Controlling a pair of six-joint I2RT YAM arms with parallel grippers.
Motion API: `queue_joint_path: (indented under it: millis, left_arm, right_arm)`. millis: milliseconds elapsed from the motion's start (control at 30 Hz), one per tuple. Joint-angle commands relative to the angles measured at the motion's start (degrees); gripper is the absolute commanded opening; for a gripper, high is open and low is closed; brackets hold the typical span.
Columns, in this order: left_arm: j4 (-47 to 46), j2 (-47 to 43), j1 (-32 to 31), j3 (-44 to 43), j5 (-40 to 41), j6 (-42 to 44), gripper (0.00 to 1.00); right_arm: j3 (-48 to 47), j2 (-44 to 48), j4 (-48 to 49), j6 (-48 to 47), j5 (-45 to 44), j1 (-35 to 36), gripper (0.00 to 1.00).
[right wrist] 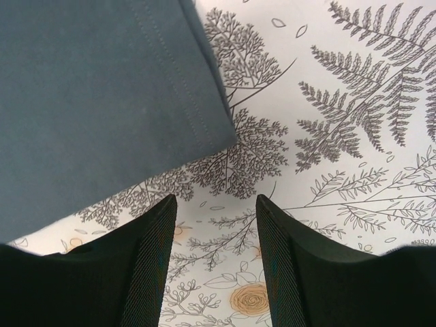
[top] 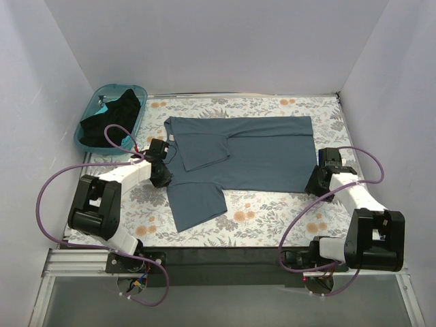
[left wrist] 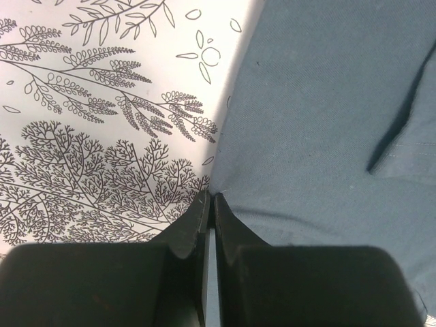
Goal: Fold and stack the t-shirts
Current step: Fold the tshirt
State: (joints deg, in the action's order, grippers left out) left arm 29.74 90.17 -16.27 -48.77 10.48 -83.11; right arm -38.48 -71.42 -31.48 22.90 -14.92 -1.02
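Note:
A slate blue-grey t-shirt (top: pixel 252 153) lies spread flat on the floral table, neck to the left, with its far sleeve folded over the chest. My left gripper (top: pixel 162 172) sits at the shirt's left edge between neck and near sleeve. In the left wrist view the left gripper (left wrist: pixel 212 197) is shut, its tips pinching the edge of the cloth (left wrist: pixel 327 102), and a crease runs from them. My right gripper (top: pixel 319 178) is open and empty just off the hem's near corner. The hem corner (right wrist: pixel 88 88) lies ahead-left of the open right gripper (right wrist: pixel 216 204). A black t-shirt (top: pixel 116 112) is heaped in the basket.
A teal plastic basket (top: pixel 95 102) stands at the far left corner of the table. White walls close in the left, back and right sides. The floral tablecloth (top: pixel 272 214) shows bare in front of the shirt. Purple cables loop beside both arms.

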Motion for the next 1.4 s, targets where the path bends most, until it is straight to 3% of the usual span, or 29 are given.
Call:
queue_joint_path:
  millis: [0,700,967,1167,1267,1367]
  left_arm:
    - [2.2,2.0,-0.7,3.5,-0.9,0.2,0.0]
    - [2.9,0.9,-0.6,3.3,-0.3,0.0,0.0]
    - [3.0,0.9,-0.7,3.4,-0.2,0.0,0.0]
    - [4.5,1.3,-0.6,2.8,0.8,0.2,0.0]
    - [6.6,1.8,-0.6,1.8,1.7,0.9,0.0]
    - [8.6,1.1,-0.6,1.8,2.2,1.3,0.0]
  right_arm:
    - [-3.4,-2.0,3.0,1.5,-1.5,-1.4,0.48]
    - [-5.7,-11.3,8.9,2.1,2.9,-6.0,0.44]
    - [-4.3,-11.9,8.9,2.2,3.2,-6.1,0.38]
    - [-2.7,-10.5,7.8,2.3,2.9,-6.3,0.21]
    - [-3.0,-10.1,6.2,1.5,3.0,-6.4,0.04]
    - [-3.7,-9.5,2.8,0.8,3.8,-6.5,0.01]
